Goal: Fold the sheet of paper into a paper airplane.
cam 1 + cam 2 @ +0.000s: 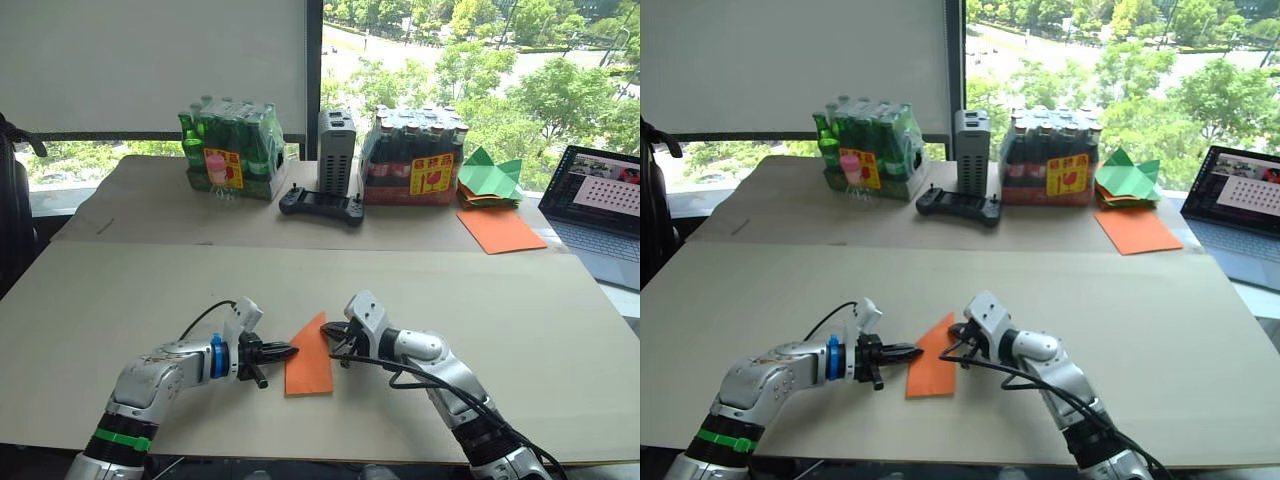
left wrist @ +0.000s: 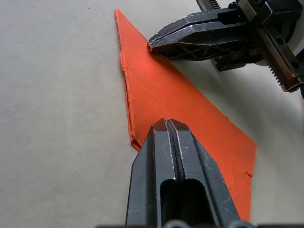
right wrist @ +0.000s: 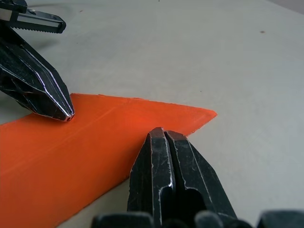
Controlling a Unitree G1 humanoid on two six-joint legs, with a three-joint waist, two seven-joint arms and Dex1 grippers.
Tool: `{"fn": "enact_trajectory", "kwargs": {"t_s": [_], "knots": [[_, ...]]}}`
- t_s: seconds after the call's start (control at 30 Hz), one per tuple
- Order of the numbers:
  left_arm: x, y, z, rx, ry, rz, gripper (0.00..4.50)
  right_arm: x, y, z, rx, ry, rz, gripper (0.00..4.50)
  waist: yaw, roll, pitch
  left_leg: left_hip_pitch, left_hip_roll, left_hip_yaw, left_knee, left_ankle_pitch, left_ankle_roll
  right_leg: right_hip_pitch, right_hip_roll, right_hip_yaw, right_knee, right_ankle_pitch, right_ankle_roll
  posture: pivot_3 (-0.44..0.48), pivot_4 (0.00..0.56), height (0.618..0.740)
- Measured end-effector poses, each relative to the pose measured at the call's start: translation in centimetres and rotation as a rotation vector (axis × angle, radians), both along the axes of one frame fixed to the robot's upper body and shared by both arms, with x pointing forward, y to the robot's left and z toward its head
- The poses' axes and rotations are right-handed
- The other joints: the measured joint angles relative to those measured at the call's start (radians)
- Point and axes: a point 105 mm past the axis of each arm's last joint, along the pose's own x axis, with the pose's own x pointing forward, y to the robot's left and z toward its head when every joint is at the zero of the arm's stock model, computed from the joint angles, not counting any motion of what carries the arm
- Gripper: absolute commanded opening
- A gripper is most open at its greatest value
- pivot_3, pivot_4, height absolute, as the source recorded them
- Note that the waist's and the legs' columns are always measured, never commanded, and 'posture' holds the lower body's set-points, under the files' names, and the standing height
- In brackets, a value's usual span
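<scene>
The sheet of paper lies flat on the beige table near its front edge, folded into a layered orange wedge whose point faces away from me. My left gripper is shut, and its tip rests on the wedge's left long edge. From the other side, my right gripper is also shut, touching the right edge close to the point. In each wrist view the other gripper's closed tip sits on the orange surface. No paper shows between either pair of fingers.
Along the back of the table stand a pack of green bottles, a grey box, a black controller and a pack of dark bottles. Green paper shapes, a larger orange sheet and a laptop are at the back right.
</scene>
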Motion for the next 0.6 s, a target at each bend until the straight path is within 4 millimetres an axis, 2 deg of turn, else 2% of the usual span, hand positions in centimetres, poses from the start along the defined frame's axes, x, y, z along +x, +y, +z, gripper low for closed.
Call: {"fn": "enact_trajectory", "kwargs": {"t_s": [0.6], "knots": [[0.0,0.0,0.0,0.001,0.0,0.001,0.04,-2.8,0.4,-0.4,-0.023,0.084,0.144,0.02,0.0,0.0,0.0,0.0,0.0,0.0,0.0,0.0,0.0,0.0,0.0,0.0,-0.001,0.0,0.0,0.0,0.15,0.74]]}}
